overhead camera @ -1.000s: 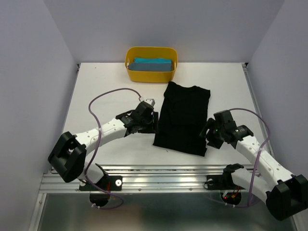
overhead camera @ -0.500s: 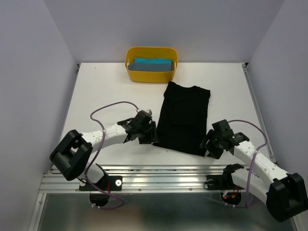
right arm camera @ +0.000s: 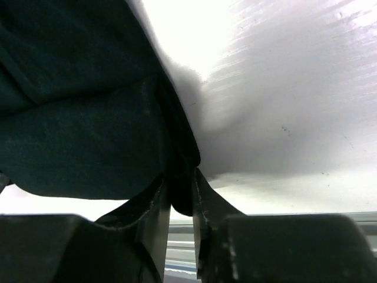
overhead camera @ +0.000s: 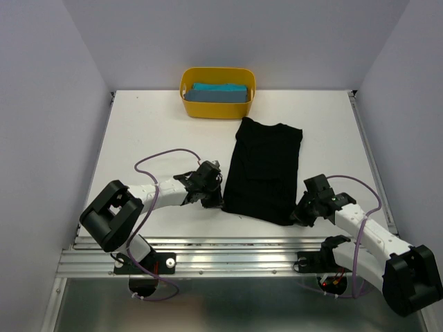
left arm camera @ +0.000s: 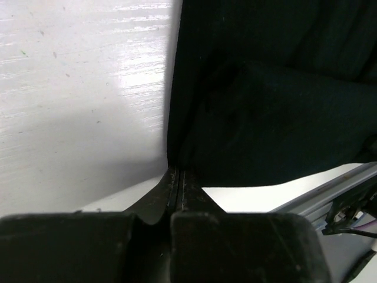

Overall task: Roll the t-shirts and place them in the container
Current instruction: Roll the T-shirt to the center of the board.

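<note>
Both my arms lay low over the table, elbows bent, forearms angled inward toward each other. My left gripper [overhead camera: 216,199] had its fingers [left arm camera: 156,203] pressed flat together. My right gripper [overhead camera: 299,213] was pinched narrow, a slim gap between its fingers [right arm camera: 154,206].

Teal t-shirt [overhead camera: 219,92] partly hidden inside yellow tub [overhead camera: 208,109]; black t-shirt [left arm camera: 277,106] cut off by wrist-view edges.

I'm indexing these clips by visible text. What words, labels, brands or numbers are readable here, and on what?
None readable: the black t-shirt, the teal t-shirt, the yellow tub and the table show no print, label or number in any view.
</note>
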